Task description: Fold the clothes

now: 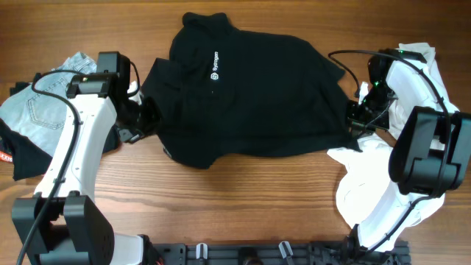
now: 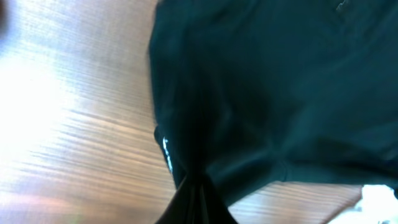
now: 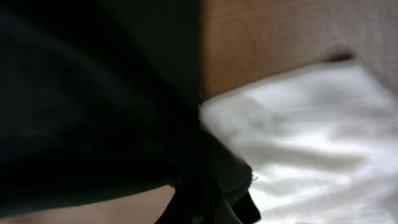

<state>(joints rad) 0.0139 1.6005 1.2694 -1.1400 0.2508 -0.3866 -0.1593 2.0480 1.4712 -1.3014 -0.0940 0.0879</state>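
A black shirt [image 1: 250,88] with a small white chest logo lies spread across the middle of the wooden table. My left gripper [image 1: 147,118] is shut on its left edge, and the cloth bunches into the jaws in the left wrist view [image 2: 196,199]. My right gripper [image 1: 355,121] is shut on its right edge, and the black cloth [image 3: 93,106] gathers into the jaws in the right wrist view [image 3: 205,205].
Jeans [image 1: 37,107] and a dark garment lie at the left behind my left arm. White clothing [image 1: 368,184] is heaped at the right under and around my right arm, also in the right wrist view [image 3: 311,137].
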